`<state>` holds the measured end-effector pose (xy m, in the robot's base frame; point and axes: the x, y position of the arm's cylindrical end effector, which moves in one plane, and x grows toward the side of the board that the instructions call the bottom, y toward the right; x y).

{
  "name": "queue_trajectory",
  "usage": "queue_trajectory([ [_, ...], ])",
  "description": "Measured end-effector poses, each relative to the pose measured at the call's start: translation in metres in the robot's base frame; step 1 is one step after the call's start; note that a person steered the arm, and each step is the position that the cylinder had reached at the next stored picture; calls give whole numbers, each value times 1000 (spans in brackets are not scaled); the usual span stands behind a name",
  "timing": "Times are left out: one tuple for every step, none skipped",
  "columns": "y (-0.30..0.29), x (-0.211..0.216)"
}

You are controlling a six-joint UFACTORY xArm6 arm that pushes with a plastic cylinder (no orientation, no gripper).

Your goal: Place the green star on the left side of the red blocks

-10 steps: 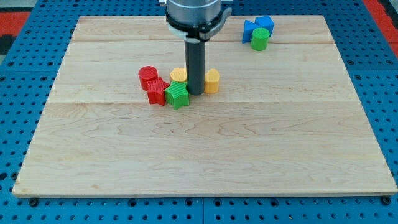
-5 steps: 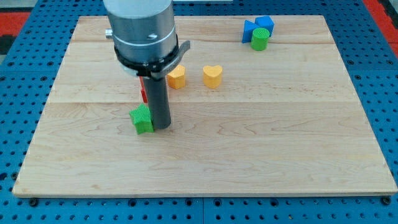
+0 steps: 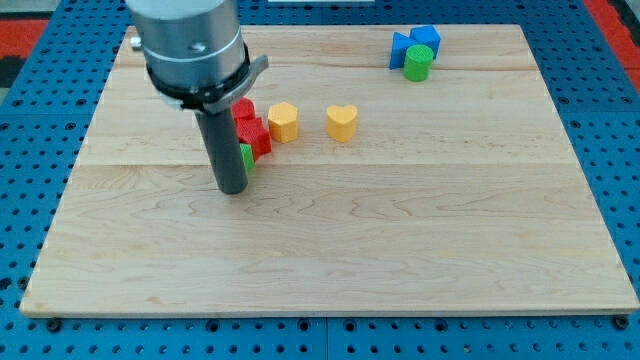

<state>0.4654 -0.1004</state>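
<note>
The green star (image 3: 245, 156) shows only as a sliver at the right edge of my rod, which hides most of it. It sits against the lower left of the two red blocks (image 3: 251, 131), which touch each other and are partly hidden by the rod and arm housing. My tip (image 3: 233, 188) rests on the board just to the view's left of and below the green star, touching it or nearly so.
A yellow hexagon-like block (image 3: 284, 121) sits right of the red blocks and a yellow heart (image 3: 342, 122) further right. Two blue blocks (image 3: 413, 43) and a green cylinder (image 3: 418, 63) are at the view's top right. The wooden board (image 3: 400, 250) lies on a blue pegboard.
The green star moved from right of the red blocks down and left, then back up against their lower left. My tip swept left with it and now stands left of the star.
</note>
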Motion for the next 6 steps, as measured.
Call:
queue_trajectory([
  [0,-25],
  [0,-47],
  [0,-66],
  [0,-87],
  [0,-106],
  [-15,-94],
])
